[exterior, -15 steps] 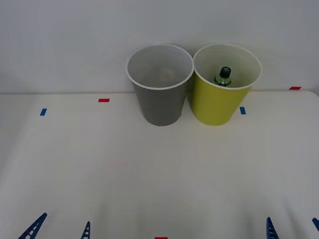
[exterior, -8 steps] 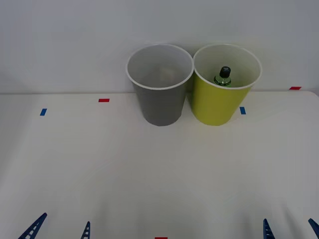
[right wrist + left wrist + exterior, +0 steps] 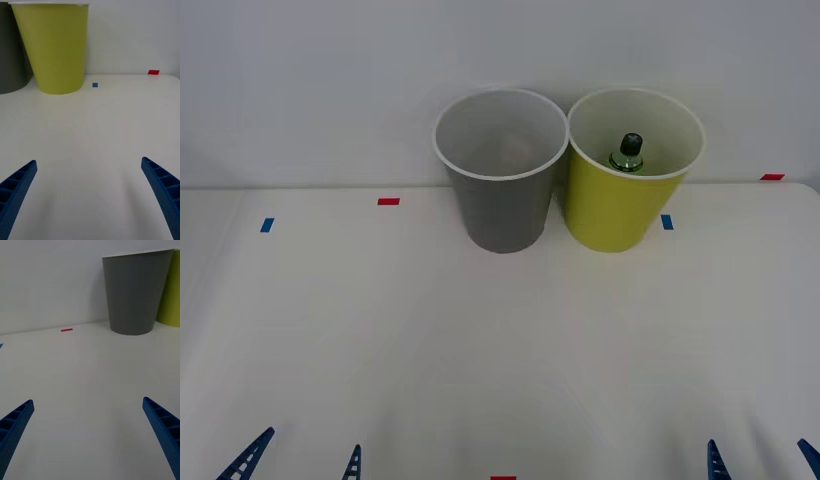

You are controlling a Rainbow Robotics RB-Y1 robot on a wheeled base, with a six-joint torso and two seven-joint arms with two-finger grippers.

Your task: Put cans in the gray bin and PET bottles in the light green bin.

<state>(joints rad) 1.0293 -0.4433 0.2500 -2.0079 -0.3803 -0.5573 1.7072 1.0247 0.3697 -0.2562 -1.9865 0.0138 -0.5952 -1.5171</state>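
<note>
Inside the light green bin (image 3: 620, 215), sorted correctly, the PET bottle (image 3: 627, 153) is standing while both hands, left hand (image 3: 298, 458) and right hand (image 3: 762, 460), are idling released near the table's (image 3: 500, 340) edge.

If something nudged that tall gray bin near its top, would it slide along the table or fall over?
Probably tip. The gray bin is tall and tapers to a narrower base, so a high push has leverage. It looks like thin plastic with nothing visible inside, so likely light. The light green bin stands close against its right side and might stop a fall that way. Both grippers, left and right, wait open near the table's front edge.
</note>
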